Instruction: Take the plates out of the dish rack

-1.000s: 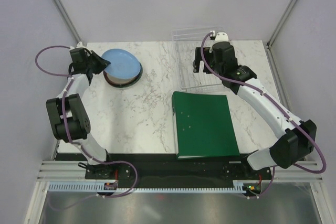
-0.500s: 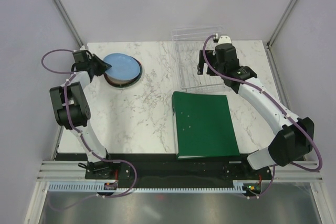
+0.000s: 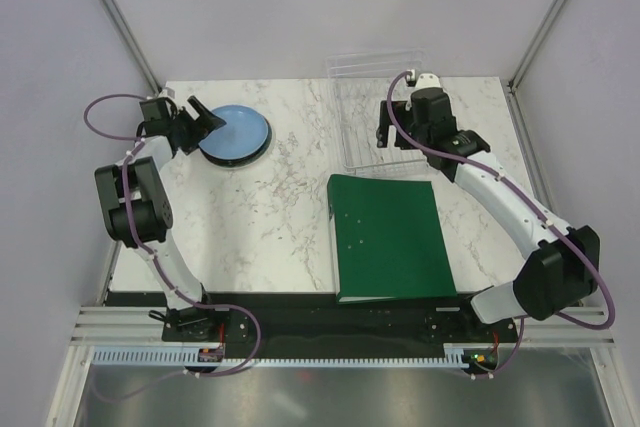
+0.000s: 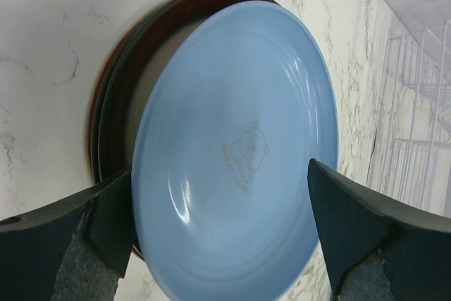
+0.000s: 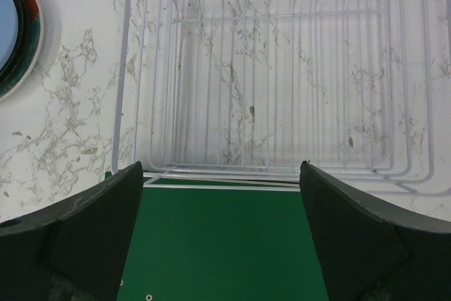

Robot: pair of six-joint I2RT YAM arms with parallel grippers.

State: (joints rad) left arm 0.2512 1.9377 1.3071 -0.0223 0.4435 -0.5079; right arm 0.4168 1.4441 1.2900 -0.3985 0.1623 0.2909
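The light blue plate [image 3: 238, 132] [image 4: 239, 139] rests on top of a dark-red-rimmed plate [image 4: 130, 75], sitting a little off-centre on it, at the table's far left. My left gripper [image 3: 205, 120] [image 4: 218, 174] is open, with its fingers standing either side of the blue plate's near rim. The clear dish rack [image 3: 360, 117] [image 5: 282, 68] at the far right holds no plates. My right gripper [image 3: 390, 132] [image 5: 220, 174] hangs open over the rack's near edge, nothing between its fingers. The stacked plates [image 5: 14, 33] show at the left edge of the right wrist view.
A flat green folder [image 3: 390, 237] [image 5: 218, 244] lies just in front of the rack, under my right fingers. Marble tabletop [image 3: 280, 207] stretches between the plate stack and the folder. Purple cables loop beside both arms.
My left gripper has gone from shut on the blue plate's rim to open. The plate has settled from a tilt onto the stack. The right arm has barely moved.
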